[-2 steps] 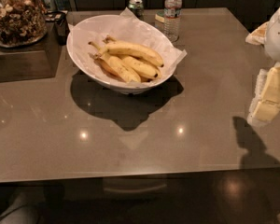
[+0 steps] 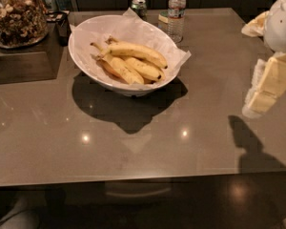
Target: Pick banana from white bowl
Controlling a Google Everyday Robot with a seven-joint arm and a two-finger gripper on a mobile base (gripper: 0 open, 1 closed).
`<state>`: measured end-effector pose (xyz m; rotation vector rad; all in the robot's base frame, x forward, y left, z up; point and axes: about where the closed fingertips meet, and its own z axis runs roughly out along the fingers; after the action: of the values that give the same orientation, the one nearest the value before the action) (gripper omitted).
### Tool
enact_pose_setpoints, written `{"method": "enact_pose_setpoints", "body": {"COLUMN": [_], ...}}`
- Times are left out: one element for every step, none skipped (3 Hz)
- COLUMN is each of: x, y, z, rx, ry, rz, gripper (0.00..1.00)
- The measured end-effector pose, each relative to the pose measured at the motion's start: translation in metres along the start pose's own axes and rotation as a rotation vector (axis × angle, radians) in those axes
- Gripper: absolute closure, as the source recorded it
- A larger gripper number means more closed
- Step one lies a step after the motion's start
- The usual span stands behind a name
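You've picked nothing yet: banana [image 2: 138, 53] lies in bowl [image 2: 101, 80] well left of your gripper [image 2: 267, 87], whose state I can't tell.

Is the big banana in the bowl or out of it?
In. The banana lies atop the other bananas inside the white bowl; the gripper hangs far to the right, apart from it.

At the right edge of the view, the robot's tool [image 2: 264, 92] is a stack of blocky, pale cream-yellow segments with flat faces and whitish edges. Above it, the arm [image 2: 281, 18] has a smooth, rounded white shell.
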<state>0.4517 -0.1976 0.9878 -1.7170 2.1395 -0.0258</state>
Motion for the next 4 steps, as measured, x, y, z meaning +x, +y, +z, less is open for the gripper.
{"method": "enact_pose_setpoints", "body": {"x": [-0.046, -0.088, -0.092, -0.089], "y": [-0.02, -0.039, -0.042, -0.048], "z": [-0.005, -0.008, -0.012, -0.005], "rx": [-0.001, -0.008, 0.002, 0.006], "ry": [-0.142, -0.229, -0.238, -0.289], "rz": [-0.068, -0.123, -0.128, -0.071], "gripper": [0.0, 0.0, 0.0, 0.0]}}
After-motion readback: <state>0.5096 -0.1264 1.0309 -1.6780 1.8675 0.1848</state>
